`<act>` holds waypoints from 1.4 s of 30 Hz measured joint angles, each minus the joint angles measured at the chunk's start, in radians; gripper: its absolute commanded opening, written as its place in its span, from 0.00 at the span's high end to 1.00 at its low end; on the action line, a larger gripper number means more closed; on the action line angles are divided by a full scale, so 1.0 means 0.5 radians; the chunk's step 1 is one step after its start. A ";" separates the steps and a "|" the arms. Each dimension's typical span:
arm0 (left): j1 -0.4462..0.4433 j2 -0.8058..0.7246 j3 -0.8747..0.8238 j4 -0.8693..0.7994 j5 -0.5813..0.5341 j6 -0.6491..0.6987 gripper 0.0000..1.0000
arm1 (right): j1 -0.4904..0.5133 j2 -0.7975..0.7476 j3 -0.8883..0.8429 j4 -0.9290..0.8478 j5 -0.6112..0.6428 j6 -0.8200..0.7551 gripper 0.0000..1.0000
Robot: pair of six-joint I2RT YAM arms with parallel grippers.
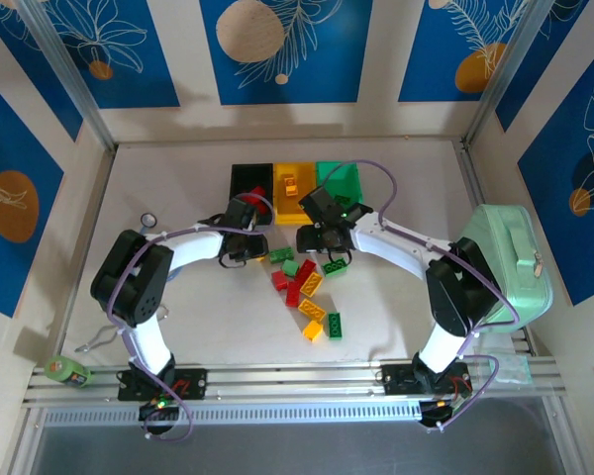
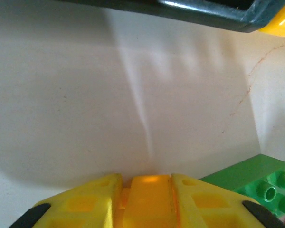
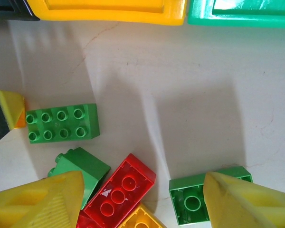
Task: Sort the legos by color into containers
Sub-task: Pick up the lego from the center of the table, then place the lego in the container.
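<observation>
The legos (image 1: 307,287) look small, hard, light and a bit slippery, lying in a heap on the table (image 1: 228,327) just in front of the containers (image 1: 295,216), so each is best pinched across its flat sides. The left gripper (image 2: 147,190) is closing on a yellow brick (image 2: 149,209), while the right gripper (image 3: 143,180) hangs wide open and empty, one finger close by a green brick (image 3: 187,204). The fingers hide most of the yellow brick, and the arms cover part of the containers from above.
</observation>
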 measured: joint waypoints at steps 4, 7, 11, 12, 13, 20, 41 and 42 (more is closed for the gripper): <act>-0.008 -0.001 0.008 -0.024 -0.003 -0.001 0.73 | -0.002 -0.026 -0.007 0.002 0.000 0.003 0.32; -0.009 -0.006 0.018 -0.062 -0.020 0.001 0.75 | -0.002 -0.031 -0.011 0.002 0.001 0.014 0.33; -0.011 -0.012 0.121 -0.185 -0.040 0.017 0.75 | -0.002 -0.075 -0.058 0.002 0.002 0.018 0.32; -0.011 -0.012 0.163 -0.210 -0.047 0.023 0.75 | -0.002 -0.092 -0.072 0.001 0.004 0.022 0.32; -0.011 -0.012 0.218 -0.234 -0.052 0.025 0.75 | -0.002 -0.114 -0.092 0.002 0.008 0.024 0.32; -0.011 0.005 0.678 -0.354 -0.076 0.105 0.75 | -0.027 -0.281 -0.262 -0.001 0.018 0.053 0.32; -0.011 0.671 1.696 -0.697 -0.075 0.317 0.53 | -0.066 -0.561 -0.583 -0.009 0.024 0.150 0.32; -0.011 0.686 1.730 -0.716 -0.076 0.325 0.49 | -0.066 -0.565 -0.583 -0.007 0.024 0.153 0.32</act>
